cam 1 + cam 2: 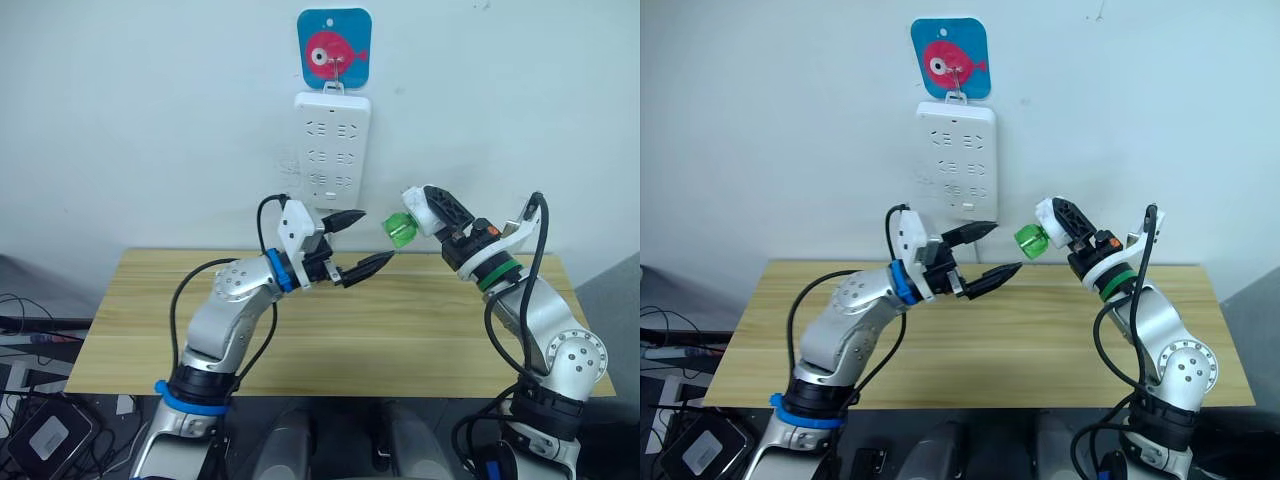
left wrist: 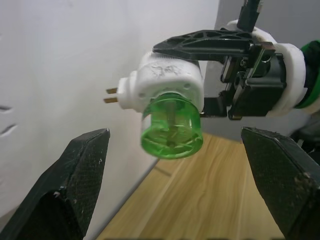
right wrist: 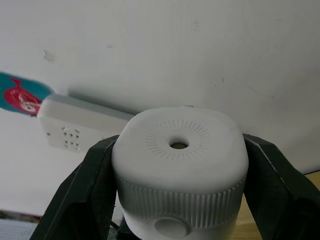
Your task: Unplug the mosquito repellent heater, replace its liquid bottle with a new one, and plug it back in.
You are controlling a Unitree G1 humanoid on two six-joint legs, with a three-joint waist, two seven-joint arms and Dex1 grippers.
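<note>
The right tool [image 1: 428, 214] is clenched on the mosquito repellent heater [image 2: 167, 85], held in the air above the wooden surface [image 1: 400, 330], its green liquid bottle [image 2: 171, 129] pointing toward the left tool [image 1: 368, 241], whose fingers are spread apart. The power strip [image 1: 332, 148] hangs on the wall behind.

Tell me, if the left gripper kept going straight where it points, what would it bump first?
Probably the green bottle sticking out sideways from the mosquito repellent heater, which the right gripper holds. The open left gripper points right at it.
</note>
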